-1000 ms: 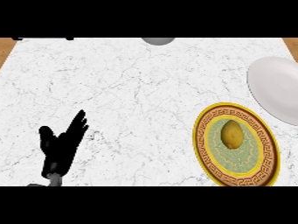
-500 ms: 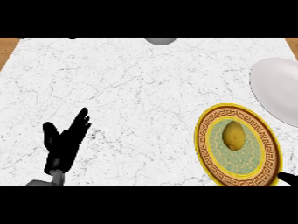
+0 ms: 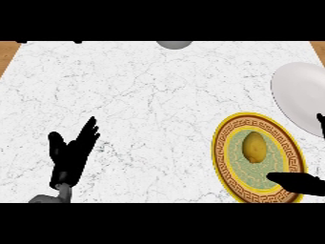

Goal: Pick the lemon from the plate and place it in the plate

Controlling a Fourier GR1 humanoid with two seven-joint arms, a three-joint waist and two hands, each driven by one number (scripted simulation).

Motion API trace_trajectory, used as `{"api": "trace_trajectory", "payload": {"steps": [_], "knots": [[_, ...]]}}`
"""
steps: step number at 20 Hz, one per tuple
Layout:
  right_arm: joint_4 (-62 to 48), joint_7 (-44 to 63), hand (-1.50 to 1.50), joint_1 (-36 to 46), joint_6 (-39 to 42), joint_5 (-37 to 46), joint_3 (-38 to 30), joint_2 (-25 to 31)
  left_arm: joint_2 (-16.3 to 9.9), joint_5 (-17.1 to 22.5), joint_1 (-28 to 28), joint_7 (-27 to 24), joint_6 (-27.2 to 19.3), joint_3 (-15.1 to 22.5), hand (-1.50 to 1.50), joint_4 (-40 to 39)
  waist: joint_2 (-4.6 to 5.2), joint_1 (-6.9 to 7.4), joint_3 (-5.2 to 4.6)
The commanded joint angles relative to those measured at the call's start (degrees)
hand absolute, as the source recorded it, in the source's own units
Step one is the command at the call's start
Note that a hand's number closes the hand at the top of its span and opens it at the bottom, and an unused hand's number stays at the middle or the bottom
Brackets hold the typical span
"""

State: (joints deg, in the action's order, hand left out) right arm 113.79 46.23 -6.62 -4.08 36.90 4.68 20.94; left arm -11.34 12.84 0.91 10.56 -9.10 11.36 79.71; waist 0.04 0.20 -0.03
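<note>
Lemon (image 3: 255, 146) sits untouched on the patterned plate (image 3: 228, 170) — my right robot hand (image 3: 318, 181) is open to the right of it, nothing grasped; white plate (image 3: 302, 93) waits beside — whole transfer remains. Left robot hand (image 3: 70, 155) rests open.

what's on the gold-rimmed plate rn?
One lemon lies on the gold-rimmed plate, near its centre. The right hand covers the plate's lower right rim, so whatever is under it cannot be seen.
</note>
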Motion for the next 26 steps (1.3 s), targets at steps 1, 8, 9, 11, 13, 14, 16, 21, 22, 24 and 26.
{"api": "trace_trajectory", "payload": {"steps": [1,8,9,11,13,14,16,21,22,24,26], "knots": [[-5.74,-1.61,-1.50,0.39,0.53,0.80,0.94,-3.00,-0.95,0.33,-2.98,1.22,1.90,-0.83,0.00,3.44,-0.06,-0.01,0.04],[-10.55,-3.85,-1.50,4.70,1.84,2.07,-0.61,-7.18,0.03,-0.31,-3.92,0.35,5.25,-4.05,0.00,2.67,-0.06,-0.14,0.03],[-7.26,1.22,-1.50,5.25,2.20,5.70,3.90,-9.14,2.99,-2.96,-0.41,2.58,1.29,-1.37,0.00,2.48,-0.06,-0.21,0.03],[-8.77,-3.22,-1.50,3.94,3.63,3.06,-0.67,-7.77,1.13,-3.22,-4.80,-0.36,3.97,-3.79,0.00,2.90,-0.07,-0.18,0.03],[-11.24,0.77,-1.50,6.70,2.00,8.28,3.47,-10.64,-0.17,-1.42,-1.36,3.22,5.55,-5.11,0.00,3.02,-0.04,-0.09,0.03],[-14.05,2.23,-1.50,8.09,1.55,10.56,4.25,-10.95,2.58,-2.84,2.01,3.63,2.54,-4.01,0.00,0.81,0.00,-0.11,0.02],[-11.38,4.93,-1.50,5.57,0.70,14.14,6.57,-12.84,-0.10,-1.57,-2.58,2.66,6.45,-4.82,0.00,4.03,-0.08,-0.07,0.02],[-14.35,0.96,-1.50,5.17,1.98,12.69,1.97,-11.18,4.32,-5.35,-4.22,-1.16,3.92,-3.75,0.00,2.23,-0.07,-0.21,0.03],[-16.96,1.27,-1.50,7.30,3.18,12.46,1.46,-11.62,3.63,-3.98,-0.22,1.12,5.14,-6.06,0.00,-0.46,-0.05,-0.23,0.03],[-21.97,-0.43,-1.50,12.16,3.34,11.39,-0.69,-11.75,3.40,-4.36,-1.28,3.87,4.76,-5.89,0.00,2.80,-0.04,-0.06,0.03],[-20.60,-1.88,-1.50,7.06,1.54,12.38,1.67,-13.51,4.50,-5.52,-0.60,4.25,4.00,-5.52,0.00,3.42,-0.06,-0.20,0.03]]}}
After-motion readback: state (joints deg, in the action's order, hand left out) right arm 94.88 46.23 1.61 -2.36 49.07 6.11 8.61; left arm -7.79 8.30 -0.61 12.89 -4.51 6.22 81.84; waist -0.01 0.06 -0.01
